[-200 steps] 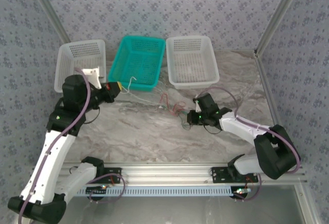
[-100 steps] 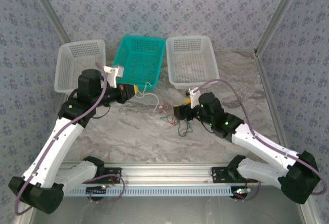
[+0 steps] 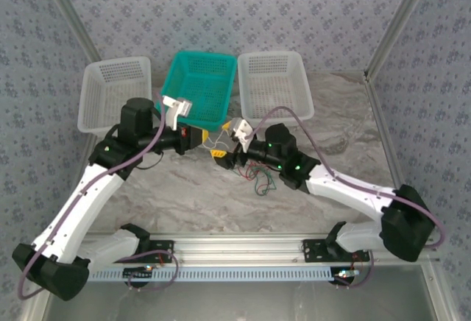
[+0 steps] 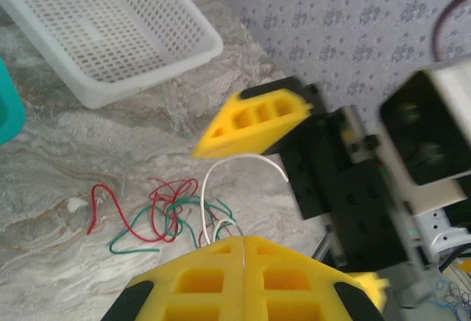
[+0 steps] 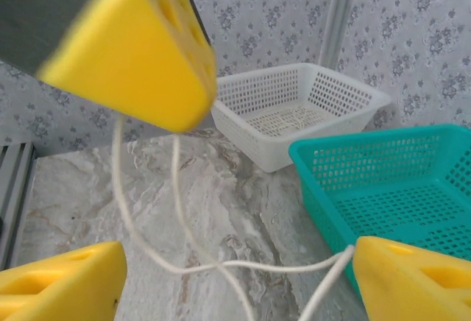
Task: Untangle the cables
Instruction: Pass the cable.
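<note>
My left gripper [image 4: 243,238] is shut on a white cable [image 4: 243,157] that loops up out of its yellow fingertips. It hangs just in front of the teal basket [image 3: 176,93], where the left gripper [image 3: 199,138] meets my right gripper [image 3: 224,152] nose to nose. The right gripper [image 5: 235,284] is open, and the white cable [image 5: 251,264] runs across the gap between its fingers, touching the right one. Red and green cables [image 4: 176,207] [image 3: 259,177] lie tangled on the marble below, a little right of both grippers.
Three baskets stand in a row at the back: a white one [image 3: 92,96] on the left, the teal one in the middle, and another white one [image 3: 302,85] on the right. Metal frame posts rise at both back corners.
My right arm has swung left to the left gripper and opened. The left gripper has moved right with the white cable. The red and green cables now lie loose on the table.
</note>
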`<action>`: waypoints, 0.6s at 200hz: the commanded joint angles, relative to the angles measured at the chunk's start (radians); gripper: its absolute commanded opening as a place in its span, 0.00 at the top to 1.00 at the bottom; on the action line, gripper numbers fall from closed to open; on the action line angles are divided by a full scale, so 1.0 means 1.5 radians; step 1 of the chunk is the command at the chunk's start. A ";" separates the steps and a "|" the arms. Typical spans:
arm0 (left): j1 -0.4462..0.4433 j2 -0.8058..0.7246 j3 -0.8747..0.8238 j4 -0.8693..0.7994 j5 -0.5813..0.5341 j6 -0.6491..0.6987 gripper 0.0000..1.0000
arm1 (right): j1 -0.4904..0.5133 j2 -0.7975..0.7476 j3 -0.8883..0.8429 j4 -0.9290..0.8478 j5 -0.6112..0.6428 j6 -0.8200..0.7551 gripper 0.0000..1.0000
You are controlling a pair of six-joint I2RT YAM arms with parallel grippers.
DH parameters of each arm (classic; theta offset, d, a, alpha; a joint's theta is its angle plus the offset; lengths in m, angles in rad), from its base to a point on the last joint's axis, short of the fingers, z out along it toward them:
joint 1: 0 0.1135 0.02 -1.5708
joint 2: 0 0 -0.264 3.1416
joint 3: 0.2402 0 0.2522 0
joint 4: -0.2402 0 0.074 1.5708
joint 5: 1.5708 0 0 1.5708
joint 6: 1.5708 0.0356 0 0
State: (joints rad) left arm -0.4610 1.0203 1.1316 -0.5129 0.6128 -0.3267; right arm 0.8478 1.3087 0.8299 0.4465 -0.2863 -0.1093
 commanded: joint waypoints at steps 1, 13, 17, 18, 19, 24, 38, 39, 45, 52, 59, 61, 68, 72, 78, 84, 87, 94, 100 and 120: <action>-0.002 -0.026 0.016 0.042 0.021 -0.010 1.00 | 0.004 0.051 0.018 0.055 -0.007 0.030 0.31; -0.003 -0.037 0.023 0.028 -0.007 -0.005 1.00 | 0.003 0.066 0.022 0.055 0.017 0.035 0.50; -0.003 -0.040 0.027 0.018 -0.022 -0.001 1.00 | 0.001 0.068 0.021 0.056 0.027 0.038 0.56; -0.003 -0.041 0.028 0.015 -0.026 0.001 1.00 | 0.001 0.068 0.021 0.056 0.028 0.039 0.58; -0.002 -0.043 0.029 0.011 -0.030 0.002 1.00 | 0.001 0.068 0.021 0.056 0.031 0.039 0.60; -0.002 -0.048 0.035 -0.005 -0.052 0.009 1.00 | -0.003 0.068 0.019 0.056 0.045 0.043 0.68; -0.002 -0.064 0.053 -0.058 -0.115 0.044 1.00 | -0.018 0.058 0.014 0.039 0.050 0.048 0.96; -0.002 -0.065 0.054 -0.062 -0.121 0.048 1.00 | -0.019 0.056 0.013 0.038 0.050 0.048 0.98; -0.002 -0.069 0.061 -0.088 -0.152 0.068 1.00 | -0.027 0.047 0.014 0.020 0.053 0.051 1.00; -0.003 -0.072 0.072 -0.125 -0.201 0.093 1.00 | -0.035 0.035 0.015 -0.006 0.053 0.055 1.00; -0.003 -0.072 0.082 -0.167 -0.262 0.115 1.00 | -0.045 0.023 0.019 -0.036 0.051 0.055 1.00; -0.002 -0.071 0.085 -0.177 -0.280 0.120 1.00 | -0.047 0.019 0.021 -0.046 0.052 0.054 1.00; -0.002 -0.068 0.094 -0.210 -0.330 0.143 1.00 | -0.055 0.005 0.027 -0.083 0.053 0.055 1.00; -0.003 -0.068 0.099 -0.226 -0.351 0.155 1.00 | -0.060 -0.003 0.029 -0.098 0.052 0.054 1.00; -0.002 -0.067 0.103 -0.243 -0.377 0.172 1.00 | -0.067 -0.017 0.031 -0.116 0.049 0.052 1.00; -0.003 -0.064 0.106 -0.257 -0.398 0.189 1.00 | -0.071 -0.031 0.032 -0.130 0.045 0.052 1.00; -0.003 -0.063 0.107 -0.262 -0.408 0.196 1.00 | -0.073 -0.038 0.032 -0.134 0.042 0.051 1.00; -0.003 -0.060 0.108 -0.275 -0.430 0.214 1.00 | -0.078 -0.053 0.035 -0.146 0.037 0.050 1.00; -0.005 -0.055 0.110 -0.288 -0.451 0.227 1.00 | -0.081 -0.065 0.040 -0.159 0.036 0.050 1.00; -0.014 -0.041 0.104 -0.316 -0.510 0.266 0.90 | -0.086 -0.087 0.074 -0.223 0.043 0.054 1.00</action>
State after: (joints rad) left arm -0.4770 0.9485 1.2701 -0.8406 0.0845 -0.0570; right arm 0.7521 1.2236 0.8806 0.2863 -0.2729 -0.0479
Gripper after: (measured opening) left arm 0.065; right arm 0.076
